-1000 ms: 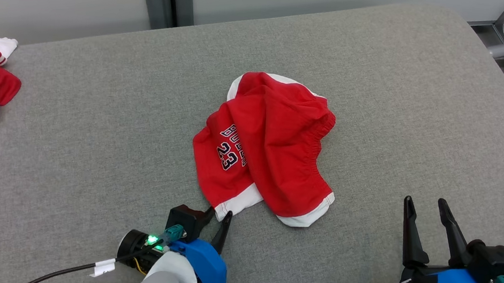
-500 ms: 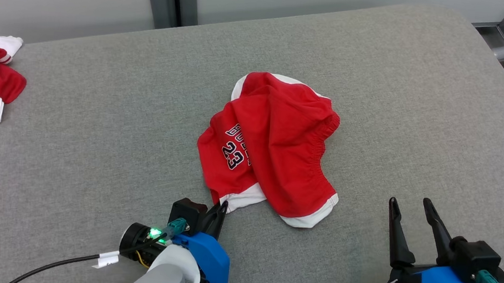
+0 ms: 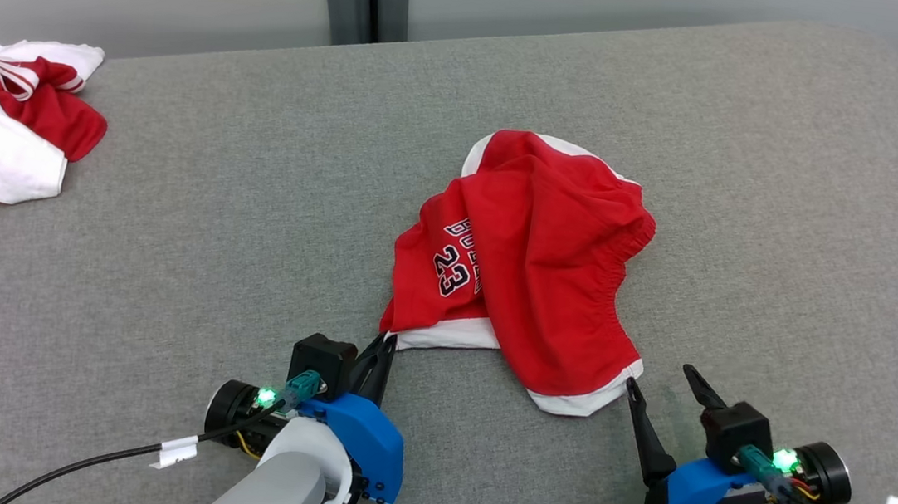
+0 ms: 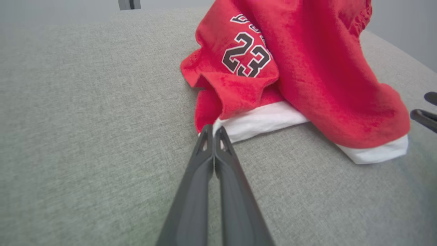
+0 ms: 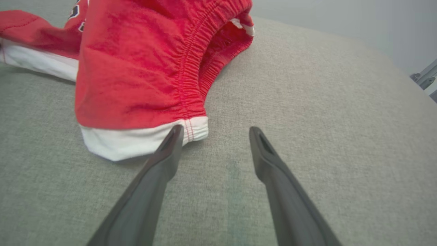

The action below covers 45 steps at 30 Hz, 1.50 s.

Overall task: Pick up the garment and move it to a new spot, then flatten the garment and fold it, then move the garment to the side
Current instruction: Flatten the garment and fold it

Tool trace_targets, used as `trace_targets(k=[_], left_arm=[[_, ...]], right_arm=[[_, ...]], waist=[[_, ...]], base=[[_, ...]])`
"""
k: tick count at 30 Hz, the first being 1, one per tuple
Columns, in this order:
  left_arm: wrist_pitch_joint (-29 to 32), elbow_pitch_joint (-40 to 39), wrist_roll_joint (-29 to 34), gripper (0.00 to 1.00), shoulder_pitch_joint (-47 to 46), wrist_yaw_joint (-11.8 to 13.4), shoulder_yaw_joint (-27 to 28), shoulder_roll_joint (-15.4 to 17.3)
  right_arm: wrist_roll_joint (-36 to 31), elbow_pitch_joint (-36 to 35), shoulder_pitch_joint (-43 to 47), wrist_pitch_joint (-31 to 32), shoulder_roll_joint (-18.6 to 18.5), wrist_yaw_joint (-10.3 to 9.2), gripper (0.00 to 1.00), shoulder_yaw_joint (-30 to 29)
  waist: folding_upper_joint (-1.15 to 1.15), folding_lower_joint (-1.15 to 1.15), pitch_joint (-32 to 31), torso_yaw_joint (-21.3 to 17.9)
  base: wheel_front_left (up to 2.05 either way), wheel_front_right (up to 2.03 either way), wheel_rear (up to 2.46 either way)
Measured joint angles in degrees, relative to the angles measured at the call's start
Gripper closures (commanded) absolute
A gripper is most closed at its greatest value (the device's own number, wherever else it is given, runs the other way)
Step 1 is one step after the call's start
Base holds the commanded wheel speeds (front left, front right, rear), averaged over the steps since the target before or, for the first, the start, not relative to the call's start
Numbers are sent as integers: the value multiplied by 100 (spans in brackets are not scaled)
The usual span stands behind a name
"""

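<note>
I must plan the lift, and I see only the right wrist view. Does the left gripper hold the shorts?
Observer: Yes. The left gripper is shut on the white hem of the shorts.
Operator: At which corner, please?
Observer: The near left one, just below the printed 23.
Operator: Does anything else lie nearby?
Observer: A second garment, red and white, lies at the far left of the cushion, well apart from the shorts.
</note>
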Motion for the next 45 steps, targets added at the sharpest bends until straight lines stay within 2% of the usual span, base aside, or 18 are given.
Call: trace_targets(k=[6, 13, 14, 16, 19, 21, 22, 24, 26, 30, 36, 39, 45], left_arm=[[0, -127, 132, 100, 30, -10, 94, -1], [0, -164, 235, 100, 106, -26, 221, -1], [0, -165, 253, 100, 112, -30, 236, -1], [0, -165, 282, 100, 121, -36, 269, 0], [0, -166, 328, 100, 142, -62, 333, -1], [0, -166, 343, 100, 152, -74, 367, -1], [0, -166, 354, 100, 157, -75, 381, -1], [0, -168, 383, 100, 169, -76, 410, 0], [0, -175, 399, 100, 177, -77, 442, 0], [-1, -282, 450, 100, 193, -75, 599, 15], [0, -689, 554, 100, 241, -2, 933, 97], [-1, -1294, 486, 100, 331, 0, 1419, 149], [-1, -2432, 569, 100, 487, -27, 2001, 291]], right_arm=[[-381, 603, -365, 0, -2, 0, 0, 93], [-307, 1148, -625, 0, -3, 0, 0, 401], [-292, 1210, -662, 1, -3, 0, 3, 491], [-226, 1307, -711, 0, -1, 0, 16, 632], [-258, 1363, -798, 0, -2, 0, 21, 781], [-265, 1426, -841, 0, -4, -1, 34, 818], [-265, 1469, -865, -1, -5, -1, 51, 866], [-233, 1555, -909, -1, -1, 0, 70, 945], [-208, 1630, -972, -2, -5, 0, 100, 1026], [-82, 1640, -1085, 0, -25, 0, 100, 1149], [213, 1031, -1067, 1, -137, 0, 100, 1067], [581, 265, -950, 1, -258, 0, 100, 864], [849, -947, -725, 1, -538, 0, 100, 630]], waist=[[-1, 0, 15, 91], [-1, 0, 32, 174], [-1, 0, 33, 180], [-1, 0, 32, 189], [-1, 0, 33, 194], [-1, 0, 31, 199], [-1, 0, 29, 202], [-1, 0, 27, 207], [-1, 0, 27, 208], [-1, 0, 21, 212], [-1, 0, -47, 203], [-1, 0, -157, 188], [-1, 0, -429, 192]], base=[[0, 0, 0], [0, 0, 0], [0, 0, 0], [0, 0, 0], [0, 0, 0], [0, 0, 0], [0, 0, 0], [0, 0, 0], [0, 0, 0], [0, 0, 0], [0, 0, 0], [0, 0, 0], [0, 0, 0]])
